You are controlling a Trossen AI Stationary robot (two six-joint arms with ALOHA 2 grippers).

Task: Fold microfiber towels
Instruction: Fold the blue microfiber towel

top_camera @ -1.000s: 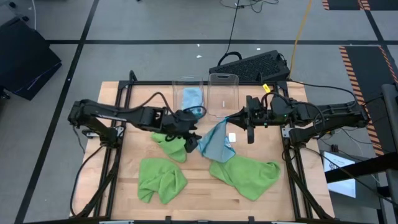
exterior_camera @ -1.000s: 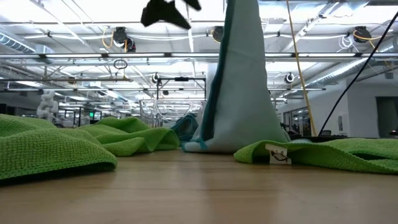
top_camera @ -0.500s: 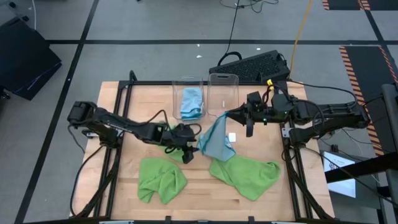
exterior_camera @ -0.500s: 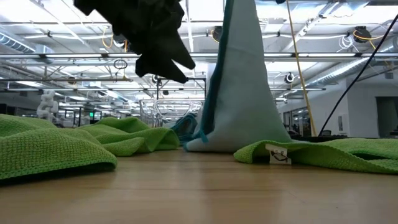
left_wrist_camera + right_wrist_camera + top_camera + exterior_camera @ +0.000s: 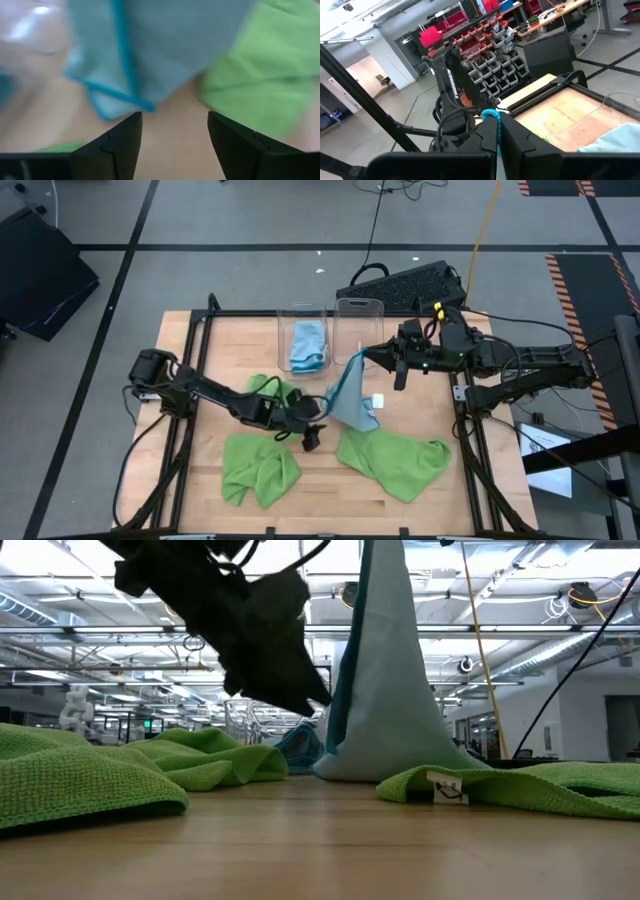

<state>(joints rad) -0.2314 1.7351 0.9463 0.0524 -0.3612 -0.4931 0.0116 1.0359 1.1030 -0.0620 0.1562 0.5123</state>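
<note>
Light blue towel [image 5: 347,400] is hung from the closed right gripper [image 5: 366,358]; a hanging corner is approached by the open left gripper [image 5: 312,438].

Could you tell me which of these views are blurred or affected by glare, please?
Left wrist view: the hanging blue towel and green towel are blurred. Low view: bright ceiling lights wash out the background, silhouetting the left gripper. High and right wrist views look sharp.

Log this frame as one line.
right gripper: shut on blue towel, corner lifted | left gripper: open, near towel's hanging corner | three green towels unfolded
</note>
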